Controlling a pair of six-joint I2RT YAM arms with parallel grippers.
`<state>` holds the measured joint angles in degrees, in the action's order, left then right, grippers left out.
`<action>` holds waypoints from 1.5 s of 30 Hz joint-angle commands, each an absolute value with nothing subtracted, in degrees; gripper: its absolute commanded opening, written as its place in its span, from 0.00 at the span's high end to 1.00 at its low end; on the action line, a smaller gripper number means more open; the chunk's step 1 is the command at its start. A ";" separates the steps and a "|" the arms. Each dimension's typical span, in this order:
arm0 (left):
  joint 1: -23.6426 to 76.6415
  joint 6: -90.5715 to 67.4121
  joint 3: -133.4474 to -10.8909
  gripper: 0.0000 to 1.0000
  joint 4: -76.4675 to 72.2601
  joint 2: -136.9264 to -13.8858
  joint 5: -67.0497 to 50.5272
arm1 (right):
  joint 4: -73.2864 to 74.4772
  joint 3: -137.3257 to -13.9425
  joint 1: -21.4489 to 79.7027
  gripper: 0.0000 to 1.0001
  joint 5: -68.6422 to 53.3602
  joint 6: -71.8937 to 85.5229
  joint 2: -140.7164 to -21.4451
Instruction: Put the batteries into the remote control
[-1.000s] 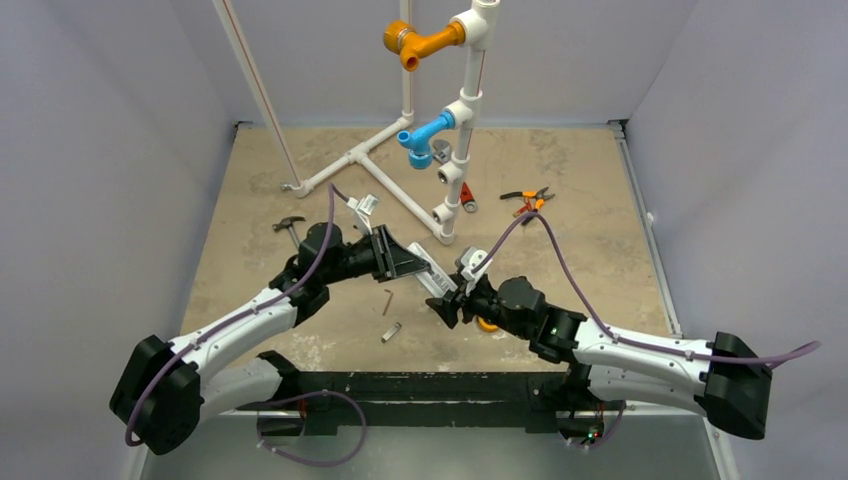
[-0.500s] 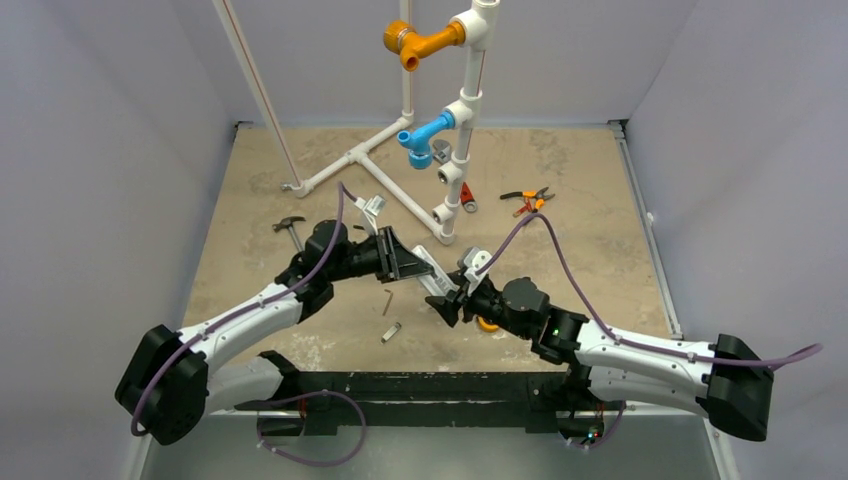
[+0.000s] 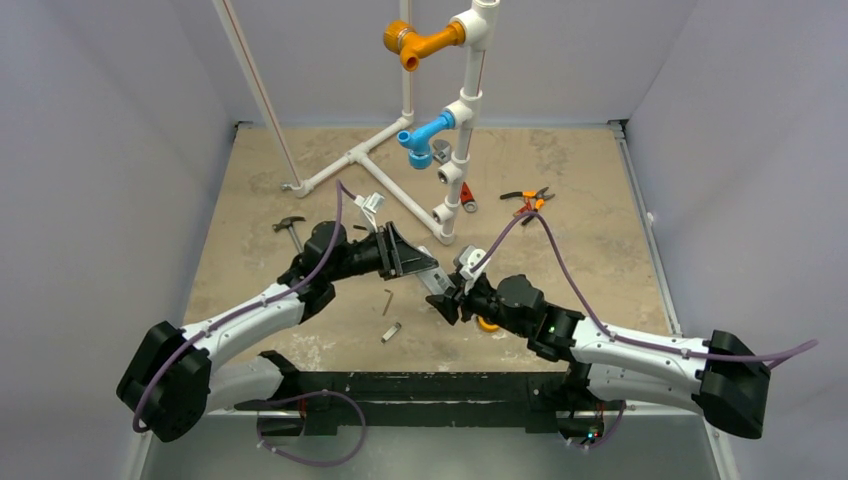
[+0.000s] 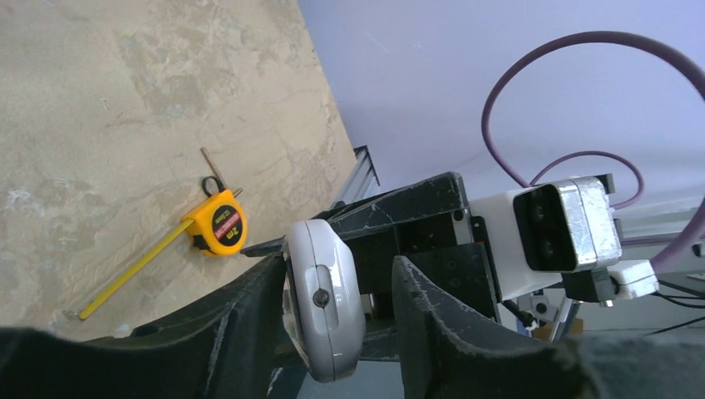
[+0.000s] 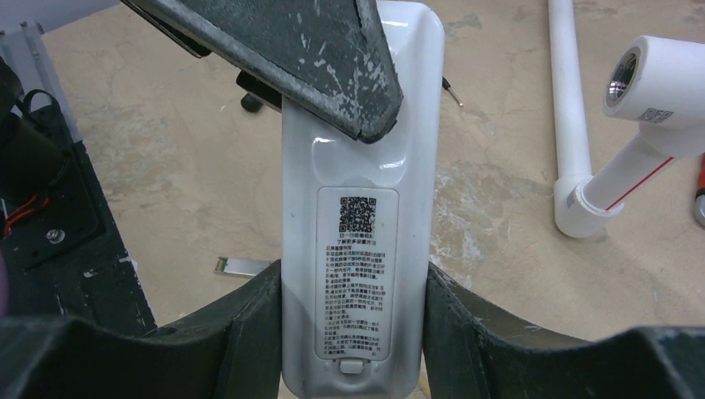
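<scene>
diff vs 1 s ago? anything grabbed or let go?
Small shifts only. The left tool crept slightly rightward and away from the bases along the remote control; the right tool edged a touch toward it. Nothing taken or released: the right tool still clamps the remote's edges, the left still straddles its other end. The tape measure has not moved.

1. Your remote control (image 5: 357, 249) is white. Its back label has a black-and-white square code made of tiny blocks, with rows of small black writing under it.
2. Your left pincer (image 4: 332, 320) and right pincer (image 5: 353, 291) are black, with pale grey scratches and speckles.
3. The tape measure (image 4: 218, 229) is yellow-orange with a black and red label. Its tape is yellow.
4. The counter (image 3: 570, 180) is sandy tan with lighter blotches.
5. The pipes (image 5: 565, 83) are white, some with a thin red line. You also see an orange joint (image 3: 425, 42) and a blue joint (image 3: 428, 133).
6. The cable (image 4: 599, 36) is purple.
</scene>
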<state>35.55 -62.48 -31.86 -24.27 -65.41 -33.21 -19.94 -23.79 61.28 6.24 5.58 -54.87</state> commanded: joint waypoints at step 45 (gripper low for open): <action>37.80 -59.68 -30.31 1.00 -25.83 -64.29 -25.40 | -20.74 -24.34 61.44 0.94 3.09 7.44 -50.92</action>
<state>37.82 -60.71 -30.52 -23.07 -65.23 -27.16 -17.78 -23.31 61.28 6.22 7.73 -52.38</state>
